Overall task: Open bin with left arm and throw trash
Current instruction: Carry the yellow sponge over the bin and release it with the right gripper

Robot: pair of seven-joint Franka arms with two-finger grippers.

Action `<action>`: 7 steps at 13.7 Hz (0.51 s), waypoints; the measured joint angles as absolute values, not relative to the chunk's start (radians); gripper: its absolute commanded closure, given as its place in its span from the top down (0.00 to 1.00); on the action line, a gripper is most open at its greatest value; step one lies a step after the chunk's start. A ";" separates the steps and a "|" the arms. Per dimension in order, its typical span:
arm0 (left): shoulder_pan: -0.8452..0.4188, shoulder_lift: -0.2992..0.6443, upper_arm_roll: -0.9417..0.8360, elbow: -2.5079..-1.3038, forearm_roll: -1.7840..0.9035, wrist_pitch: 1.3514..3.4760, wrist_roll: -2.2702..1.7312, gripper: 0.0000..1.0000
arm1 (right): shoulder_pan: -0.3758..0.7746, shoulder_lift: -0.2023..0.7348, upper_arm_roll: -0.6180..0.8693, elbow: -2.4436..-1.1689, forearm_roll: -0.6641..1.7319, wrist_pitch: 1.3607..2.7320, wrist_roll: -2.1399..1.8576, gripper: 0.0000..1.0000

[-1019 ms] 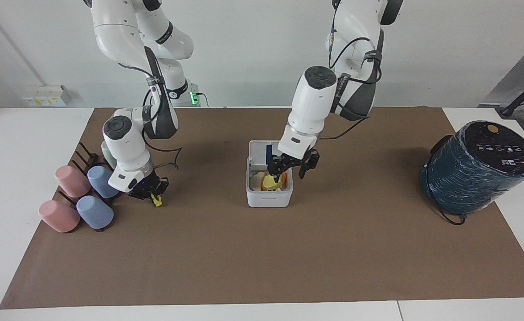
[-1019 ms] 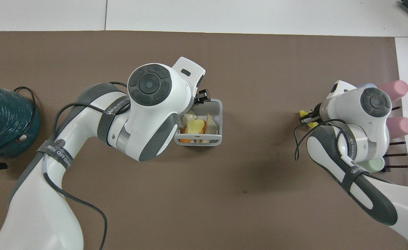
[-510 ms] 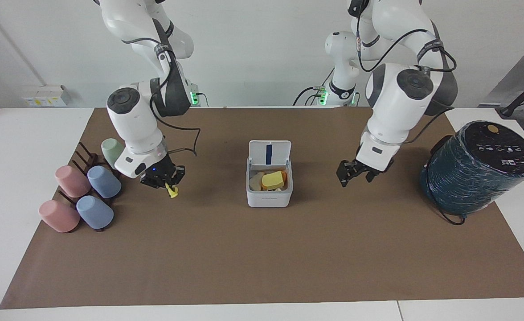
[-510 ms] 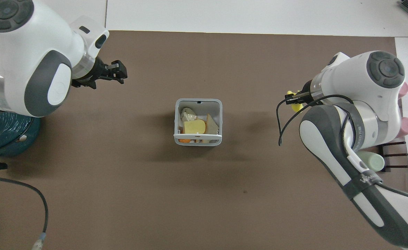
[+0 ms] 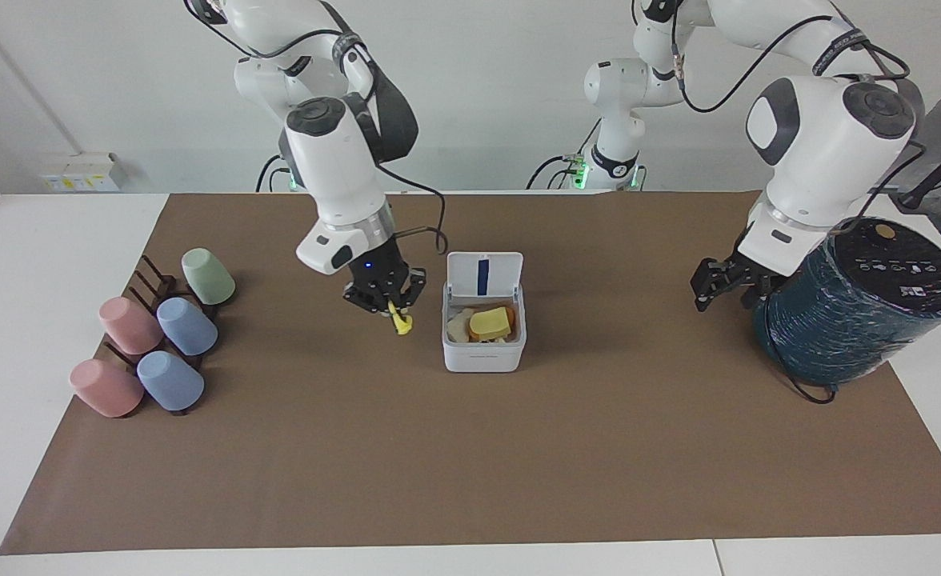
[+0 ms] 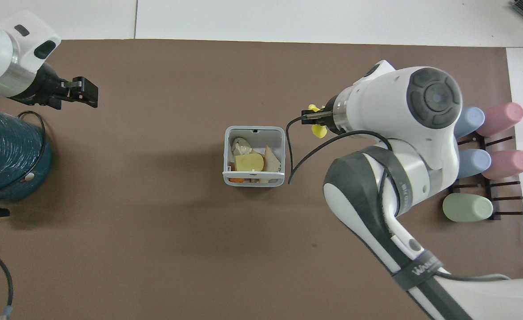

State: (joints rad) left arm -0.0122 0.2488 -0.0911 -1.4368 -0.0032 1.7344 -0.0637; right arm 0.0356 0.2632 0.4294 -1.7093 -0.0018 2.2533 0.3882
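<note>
Note: bin (image 5: 483, 340) mid-mat, lid up. Right gripper (image 5: 387, 303), at bin's 9 o'clock in facing view, clamps yellow scrap (image 5: 401, 322). Left gripper (image 5: 724, 282) spread, empty, beside teal cylinder (image 5: 858, 300). Open mat around bin.

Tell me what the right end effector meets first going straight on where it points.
Probably the brown mat beside the bin: the right end effector, shut on the curled yellow scrap, points steeply down there. Depth is unclear.

A white table (image 5: 38, 264) is covered by a brown paper mat (image 5: 470, 448); a plain white wall (image 5: 478, 96) is seen above, evenly lit, with a pale wall socket box (image 5: 82, 172).
</note>
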 measured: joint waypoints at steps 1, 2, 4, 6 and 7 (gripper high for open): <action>0.007 0.239 -0.091 -1.440 -0.003 1.729 -0.030 0.79 | 0.073 0.274 0.430 -1.709 0.010 2.281 0.421 0.00; 0.022 0.229 -0.091 -1.446 -0.003 1.727 -0.001 0.79 | 0.101 0.282 0.430 -1.709 0.017 2.297 0.449 0.00; 0.043 0.198 -0.091 -1.478 -0.003 1.724 0.042 0.80 | 0.126 0.290 0.430 -1.709 0.020 2.301 0.490 0.00; 0.044 0.176 -0.096 -1.500 -0.003 1.724 0.047 0.81 | 0.136 0.306 0.430 -1.709 0.027 2.302 0.505 0.04; 0.043 0.168 -0.103 -1.505 -0.003 1.724 0.047 0.81 | 0.142 0.320 0.431 -1.709 0.033 2.309 0.508 0.12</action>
State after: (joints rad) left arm 0.0430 0.1680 -0.1032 -1.5052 -0.0032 1.7237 0.0471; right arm 0.1416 0.3200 0.4305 -1.7090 0.0332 2.3090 0.5078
